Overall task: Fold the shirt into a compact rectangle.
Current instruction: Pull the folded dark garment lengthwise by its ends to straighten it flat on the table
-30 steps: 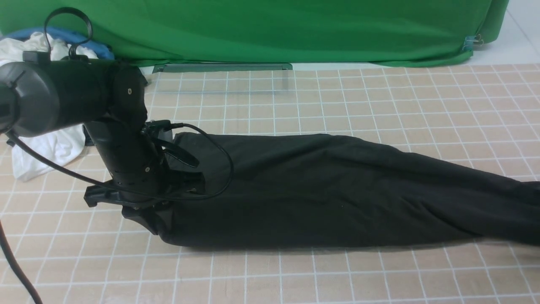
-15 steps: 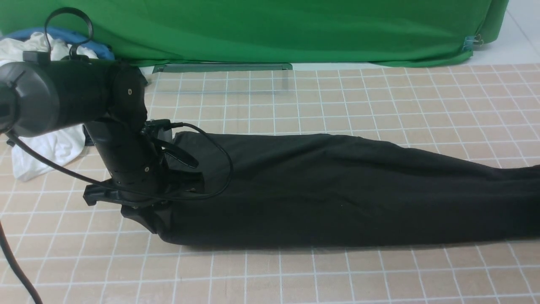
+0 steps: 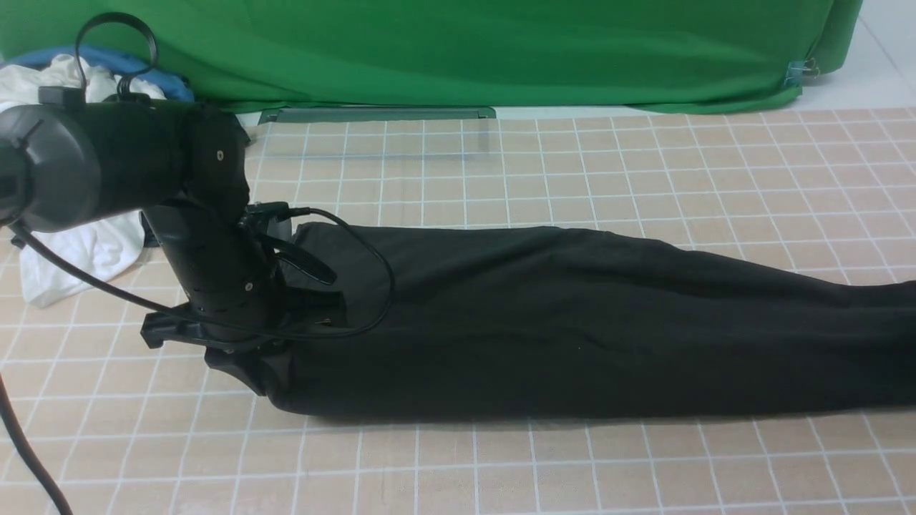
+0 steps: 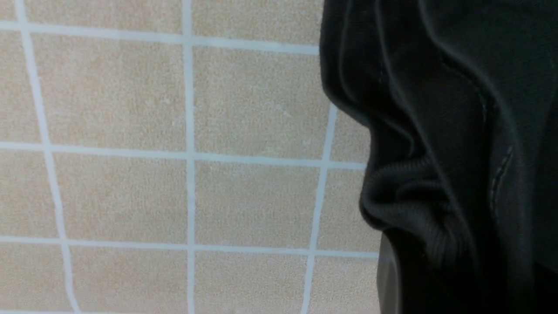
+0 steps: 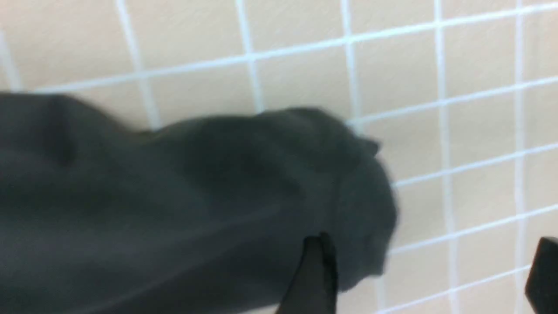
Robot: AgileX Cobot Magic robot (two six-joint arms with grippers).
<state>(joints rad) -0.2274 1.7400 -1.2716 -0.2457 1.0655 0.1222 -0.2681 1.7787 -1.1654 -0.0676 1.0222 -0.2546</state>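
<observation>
1. The shirt [image 3: 572,322] is black and lies as one long, narrow band across the middle of the front view. It reaches from the centre left to the right edge of the frame, flat on the counter [image 3: 572,164], with soft wrinkles along its length.
2. At its left end the cloth is gathered. The left wrist view shows the ribbed neck band [image 4: 405,196] bunched into folds that run in toward the hand.
3. The left hand [image 3: 250,372] stands at this left end, in the lower left of the front view, pointing down onto the counter. It is clamped on the gathered cloth.
4. The right hand [image 5: 427,279] shows only in its own wrist view. Its two fingers [image 5: 316,270] stand wide apart and nothing is gripped between them. One finger is just at the rounded end of the shirt, the other is over bare counter.
5. A black cable [image 3: 372,286] loops from the left arm over the shirt.
6. The counter is beige with a white grid.
7. A white garment [image 3: 86,250] lies at the left edge behind the arm, and a green cloth [image 3: 501,50] fills the top of the frame.
</observation>
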